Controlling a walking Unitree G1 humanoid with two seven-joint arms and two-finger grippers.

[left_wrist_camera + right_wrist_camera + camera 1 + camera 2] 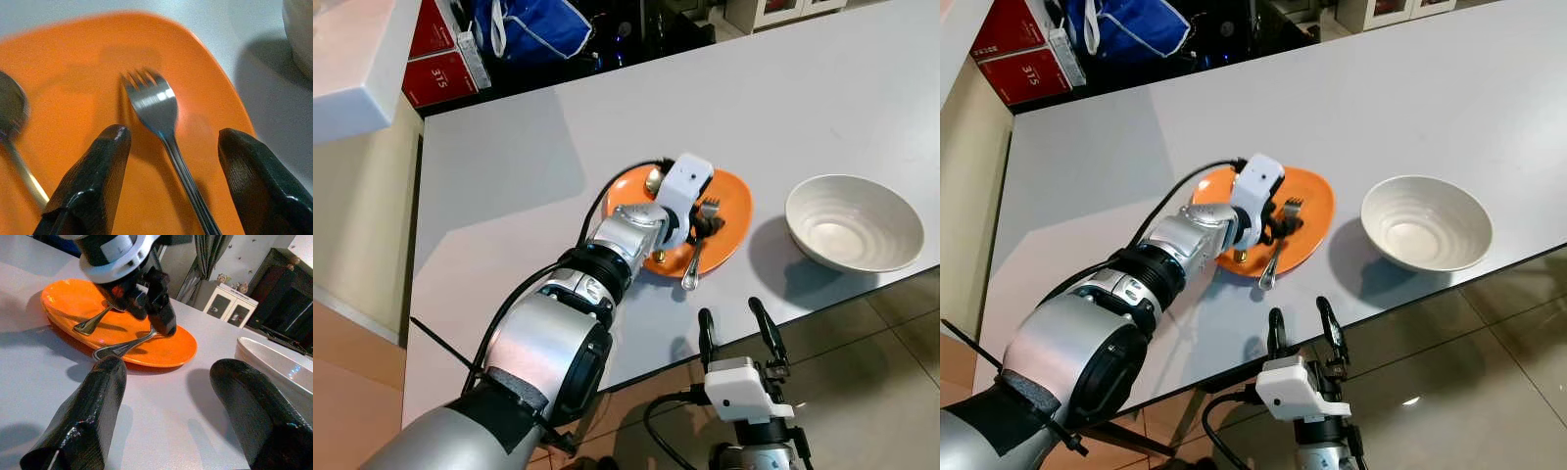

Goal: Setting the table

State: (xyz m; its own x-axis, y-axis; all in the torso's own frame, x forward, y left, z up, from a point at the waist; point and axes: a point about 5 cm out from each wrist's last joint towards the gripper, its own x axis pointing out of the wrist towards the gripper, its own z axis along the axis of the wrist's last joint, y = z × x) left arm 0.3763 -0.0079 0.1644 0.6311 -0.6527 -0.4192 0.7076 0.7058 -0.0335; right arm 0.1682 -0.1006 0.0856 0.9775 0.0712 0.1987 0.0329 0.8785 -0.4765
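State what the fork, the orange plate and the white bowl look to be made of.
Fork: polished metal, probably stainless steel, with bright glints on its head. Orange plate: smooth, evenly coloured, faintly glossy, plastic or glazed ceramic; the look leaves it open. White bowl: likely glazed ceramic, with soft sheen and faint rings inside. The left gripper straddles the fork, fingers open.

A plate (729, 211) sits near the front edge of the surface (509, 166), with a bowl (854, 221) to its right, apart from it. A fork (161, 122) lies on the plate, its handle running past the near rim toward the robot; a spoon (12, 117) lies on the plate to the fork's left. The left hand (168, 147) is over the plate, one finger either side of the fork, seemingly not touching it. The right hand (738, 325) is before the surface's front edge, fingers apart, below the plate
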